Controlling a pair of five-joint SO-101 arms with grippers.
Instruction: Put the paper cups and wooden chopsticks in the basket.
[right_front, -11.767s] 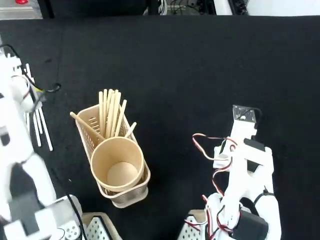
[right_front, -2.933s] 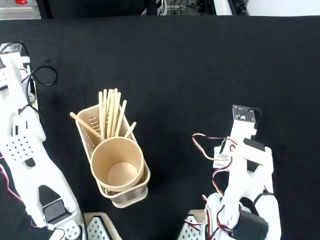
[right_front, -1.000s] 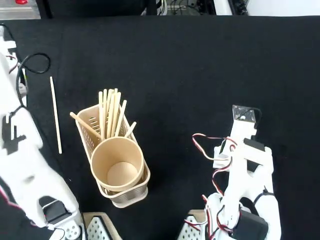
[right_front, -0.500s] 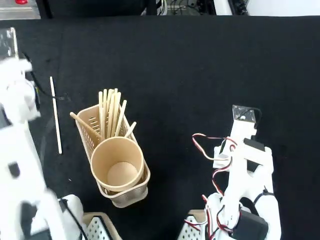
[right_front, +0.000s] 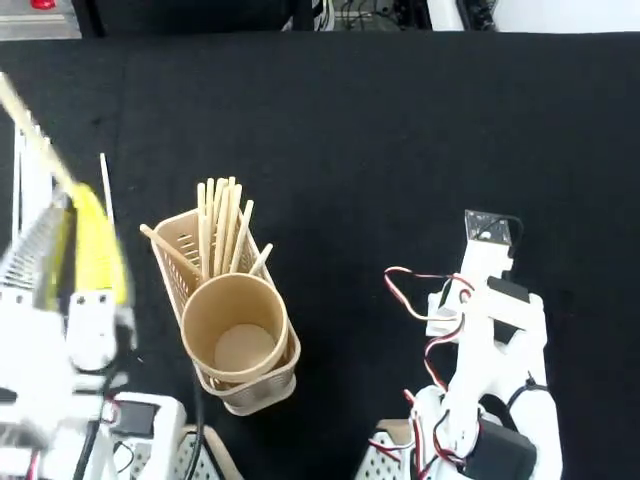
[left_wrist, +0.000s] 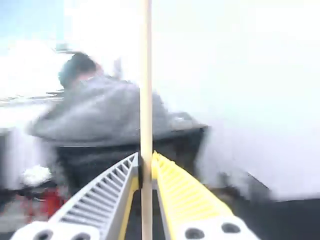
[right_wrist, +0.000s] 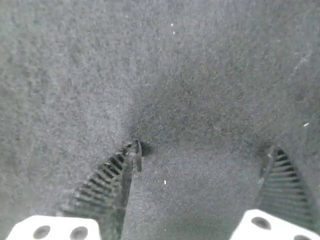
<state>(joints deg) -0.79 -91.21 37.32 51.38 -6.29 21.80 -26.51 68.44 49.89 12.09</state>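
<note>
A beige basket (right_front: 172, 238) stands left of centre on the black cloth. A paper cup (right_front: 236, 330) and several wooden chopsticks (right_front: 222, 218) sit inside it. In the left wrist view my left gripper (left_wrist: 145, 160) is shut on one wooden chopstick (left_wrist: 145, 75), which runs straight up between the grey and yellow fingers. From above, that gripper (right_front: 68, 200) is raised left of the basket, with its chopstick (right_front: 30, 125) slanting toward the far left. Other chopsticks lie on the cloth beside it, partly hidden. My right gripper (right_wrist: 204, 150) hangs open over bare cloth.
The right arm (right_front: 490, 320) is folded at the near right of the table, well away from the basket. Black cloth (right_front: 400, 130) covers the table. Arm bases and cables sit along the near edge.
The left arm has swung in and lifted, now tilted up with a chopstick in its fingers. Several chopsticks still lie on the cloth. The right arm, basket and cup have not moved.
</note>
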